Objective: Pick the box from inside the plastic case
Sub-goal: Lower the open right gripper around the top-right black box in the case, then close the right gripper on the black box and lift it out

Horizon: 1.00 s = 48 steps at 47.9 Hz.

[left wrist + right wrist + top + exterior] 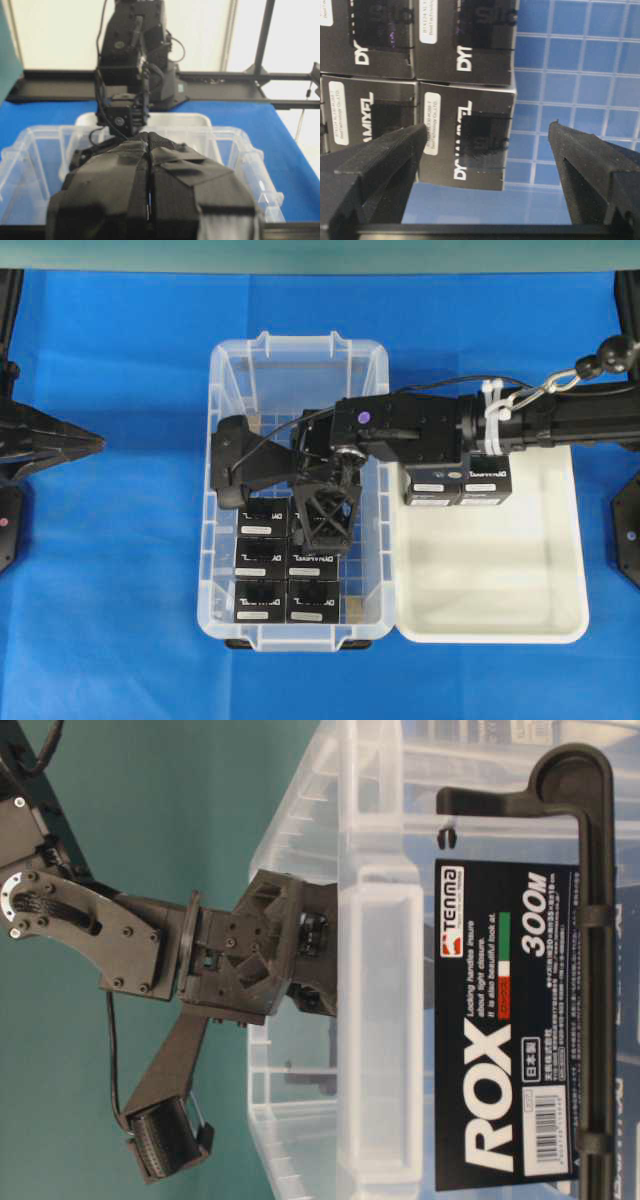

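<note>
This is looking like a robotics lab or test bench rather than a home or a shop. A worktop [120,360] draped in plain blue cloth is carrying a clear plastic case [232,360], and a shallow white tray [500,620] is sitting just beside the case. Two black robot arms are flanking the case, one [560,415] reaching over it with cables strapped on by white zip ties [492,405]. Behind the case, a black metal frame [225,80] is running across in front of a bare pale backdrop, and a teal screen [170,810] is standing as backing near the case.
</note>
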Each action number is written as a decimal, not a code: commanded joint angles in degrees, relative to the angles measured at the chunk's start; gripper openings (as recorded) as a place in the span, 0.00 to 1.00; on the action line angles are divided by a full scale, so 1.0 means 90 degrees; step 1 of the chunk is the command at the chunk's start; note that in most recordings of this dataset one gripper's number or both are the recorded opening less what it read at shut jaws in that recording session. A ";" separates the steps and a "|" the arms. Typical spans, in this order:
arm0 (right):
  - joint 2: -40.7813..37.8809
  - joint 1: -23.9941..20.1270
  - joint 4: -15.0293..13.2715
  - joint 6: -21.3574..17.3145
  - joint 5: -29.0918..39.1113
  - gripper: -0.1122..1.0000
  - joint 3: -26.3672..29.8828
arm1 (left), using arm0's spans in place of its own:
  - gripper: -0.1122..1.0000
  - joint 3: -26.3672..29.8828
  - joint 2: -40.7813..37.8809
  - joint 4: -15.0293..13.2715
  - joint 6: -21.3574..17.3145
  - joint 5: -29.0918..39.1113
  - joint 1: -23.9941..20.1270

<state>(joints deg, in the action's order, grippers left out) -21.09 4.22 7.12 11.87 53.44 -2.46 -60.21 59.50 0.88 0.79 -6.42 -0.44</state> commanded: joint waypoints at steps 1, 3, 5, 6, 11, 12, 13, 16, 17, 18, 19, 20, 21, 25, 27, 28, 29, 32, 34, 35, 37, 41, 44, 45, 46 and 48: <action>-0.0020 -0.0029 0.0010 0.0000 -0.0020 0.98 0.0020 | 0.05 0.0166 -0.0039 0.0010 0.0000 -0.0039 -0.0010; -0.0020 -0.0029 0.0010 0.0010 -0.0029 0.98 0.0020 | 0.05 0.0156 -0.0049 0.0010 0.0000 -0.0039 -0.0010; -0.0029 -0.0020 0.0010 0.0010 -0.0039 0.98 0.0000 | 0.05 0.0156 -0.0049 0.0010 0.0000 -0.0029 -0.0010; -0.0029 -0.0020 0.0010 0.0010 -0.0049 0.98 -0.0010 | 0.05 0.0156 -0.0049 0.0010 0.0000 -0.0039 -0.0010; -0.0039 -0.0010 0.0010 0.0010 -0.0078 0.98 -0.0078 | 0.05 0.0166 -0.0049 0.0010 0.0000 -0.0029 -0.0010; -0.0039 0.0000 0.0020 0.0010 -0.0078 0.98 -0.0088 | 0.05 0.0166 -0.0049 0.0010 0.0000 -0.0039 -0.0010; -0.0039 -0.0010 0.0020 0.0000 -0.0068 0.98 -0.0088 | 0.05 0.0156 -0.0049 0.0010 0.0000 -0.0039 -0.0010; -0.0039 -0.0010 0.0010 0.0000 -0.0049 0.98 -0.0098 | 0.05 0.0166 -0.0039 0.0010 0.0000 -0.0039 -0.0010; -0.0039 -0.0020 0.0020 0.0000 -0.0039 0.98 -0.0098 | 0.05 0.0166 -0.0039 0.0010 0.0000 -0.0039 -0.0010; -0.0029 -0.0029 0.0010 -0.0010 -0.0039 0.98 -0.0098 | 0.05 0.0166 -0.0039 0.0010 0.0000 -0.0029 -0.0010; -0.0029 -0.0029 0.0020 0.0000 -0.0039 0.98 -0.0098 | 0.05 0.0166 -0.0039 0.0010 0.0000 -0.0039 -0.0010; -0.0039 -0.0049 0.0020 -0.0010 -0.0039 0.98 -0.0098 | 0.05 0.0166 -0.0039 0.0010 0.0000 -0.0039 -0.0010; -0.0039 -0.0049 0.0020 -0.0010 -0.0049 0.98 -0.0088 | 0.05 0.0166 -0.0039 0.0010 0.0000 -0.0039 -0.0010; -0.0039 -0.0068 0.0020 -0.0029 -0.0059 0.98 -0.0088 | 0.05 0.0156 -0.0049 0.0010 0.0000 -0.0039 -0.0010; -0.0039 -0.0078 0.0020 -0.0049 -0.0049 0.98 -0.0088 | 0.05 0.0156 -0.0049 0.0010 0.0000 -0.0039 -0.0010; -0.0039 -0.0078 0.0029 -0.0059 -0.0049 0.98 -0.0088 | 0.05 0.0156 -0.0049 0.0010 0.0000 -0.0039 -0.0010; -0.0039 -0.0088 0.0029 -0.0059 -0.0039 0.98 -0.0088 | 0.05 0.0156 -0.0049 0.0010 0.0000 -0.0039 -0.0010; -0.0039 -0.0107 0.0029 -0.0068 -0.0010 0.98 -0.0088 | 0.05 0.0156 -0.0049 0.0010 0.0000 -0.0039 -0.0010; -0.0039 -0.0127 0.0029 -0.0068 0.0020 0.98 -0.0078 | 0.05 0.0156 -0.0049 0.0010 0.0000 -0.0039 -0.0010; -0.0039 -0.0137 0.0039 -0.0068 0.0029 0.98 -0.0078 | 0.05 0.0156 -0.0049 0.0010 0.0000 -0.0039 -0.0020; -0.0039 -0.0137 0.0029 -0.0068 0.0039 0.98 -0.0078 | 0.05 0.0156 -0.0049 0.0010 0.0000 -0.0039 -0.0010; -0.0039 -0.0146 0.0029 -0.0078 0.0029 0.98 -0.0068 | 0.05 0.0156 -0.0049 0.0010 0.0000 -0.0039 -0.0010; -0.0039 -0.0137 0.0029 -0.0078 0.0000 0.98 -0.0078 | 0.05 0.0146 -0.0049 0.0010 0.0000 -0.0039 -0.0020; -0.0039 -0.0127 0.0029 -0.0078 -0.0010 0.98 -0.0078 | 0.05 0.0146 -0.0049 0.0010 0.0000 -0.0039 -0.0020; -0.0039 -0.0127 0.0029 -0.0068 -0.0020 0.98 -0.0088 | 0.05 0.0146 -0.0049 0.0010 0.0000 -0.0039 -0.0020; -0.0039 -0.0088 0.0020 -0.0068 -0.0068 0.98 -0.0098 | 0.05 0.0146 -0.0049 0.0010 0.0000 -0.0039 -0.0020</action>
<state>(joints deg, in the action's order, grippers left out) -21.01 3.43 7.21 11.25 53.44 -3.25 -60.21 59.50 0.79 0.79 -6.42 -0.53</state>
